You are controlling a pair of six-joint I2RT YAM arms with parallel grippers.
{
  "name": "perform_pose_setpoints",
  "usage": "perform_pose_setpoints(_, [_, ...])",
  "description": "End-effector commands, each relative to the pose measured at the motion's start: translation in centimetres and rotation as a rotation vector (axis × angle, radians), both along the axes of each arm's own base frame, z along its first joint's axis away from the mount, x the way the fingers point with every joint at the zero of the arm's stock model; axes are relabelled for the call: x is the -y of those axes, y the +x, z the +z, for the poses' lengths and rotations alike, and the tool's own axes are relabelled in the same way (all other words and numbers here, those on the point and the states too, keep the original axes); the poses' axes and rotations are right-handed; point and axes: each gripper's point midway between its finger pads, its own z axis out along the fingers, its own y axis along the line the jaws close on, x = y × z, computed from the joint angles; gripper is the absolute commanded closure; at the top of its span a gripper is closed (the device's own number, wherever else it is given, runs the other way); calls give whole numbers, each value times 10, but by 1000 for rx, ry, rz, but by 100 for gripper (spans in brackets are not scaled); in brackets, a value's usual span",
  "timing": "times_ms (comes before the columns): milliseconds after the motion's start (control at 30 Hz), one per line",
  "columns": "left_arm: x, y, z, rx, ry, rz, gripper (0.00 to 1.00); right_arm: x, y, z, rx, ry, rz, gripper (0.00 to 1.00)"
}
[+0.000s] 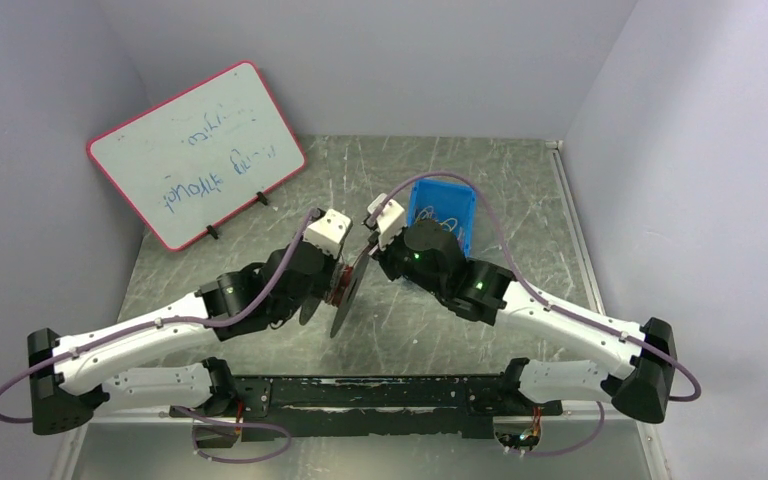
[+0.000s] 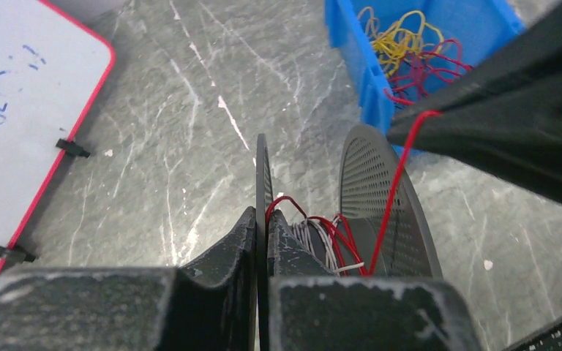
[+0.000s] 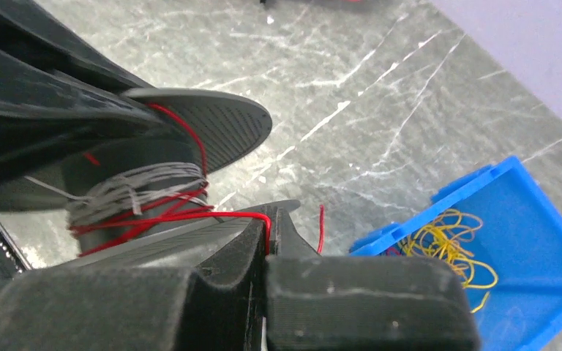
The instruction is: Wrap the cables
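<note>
Running taut from the core of the spool (image 1: 343, 292), the red wire (image 2: 389, 197) stretches up to the right tool (image 3: 266, 223), whose fingers are pressed together on it, a short free end poking past them. More red turns lie over grey wire (image 3: 128, 186) on the core. The spool stands on edge over the worktop (image 1: 410, 335), one perforated flange pinched in the narrowed left tool (image 2: 263, 219). Beyond sits a blue bin (image 1: 457, 205) of tangled yellow and red wires (image 2: 402, 44); a whiteboard (image 1: 195, 150) leans far left.

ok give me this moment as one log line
left hand shut on spool flange | right hand shut on red wire | wire runs to spool core, red turns on it | blue bin of loose wires beyond
</note>
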Motion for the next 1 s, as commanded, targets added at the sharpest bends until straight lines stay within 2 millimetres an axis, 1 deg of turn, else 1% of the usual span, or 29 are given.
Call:
perform_pose_setpoints(0, [12, -32, -9, -61, 36, -240, 93, 9, 17, 1, -19, 60, 2, 100])
perform_pose_setpoints(67, [12, -42, -3, -73, 19, -295, 93, 16, 21, -8, -63, 84, 4, 100])
perform_pose_setpoints(167, [11, -55, 7, -72, -16, -368, 93, 22, 21, -21, -124, 119, 28, 100])
perform_pose_setpoints(333, [9, -75, 24, -62, -69, -475, 93, 27, 17, -44, -218, 153, 70, 100])
perform_pose_setpoints(533, [7, -98, 45, -63, -118, -588, 93, 30, 10, -64, -291, 190, 94, 100])
perform_pose_setpoints(600, [4, -101, 53, -49, -140, -600, 93, 29, 4, -67, -313, 207, 127, 100])
perform_pose_setpoints(700, [2, -108, 71, -8, -201, -633, 93, 25, -10, -71, -350, 248, 200, 100])
perform_pose_setpoints(967, [-6, -124, 107, 48, -286, -697, 93, 16, -58, -82, -473, 336, 412, 100])
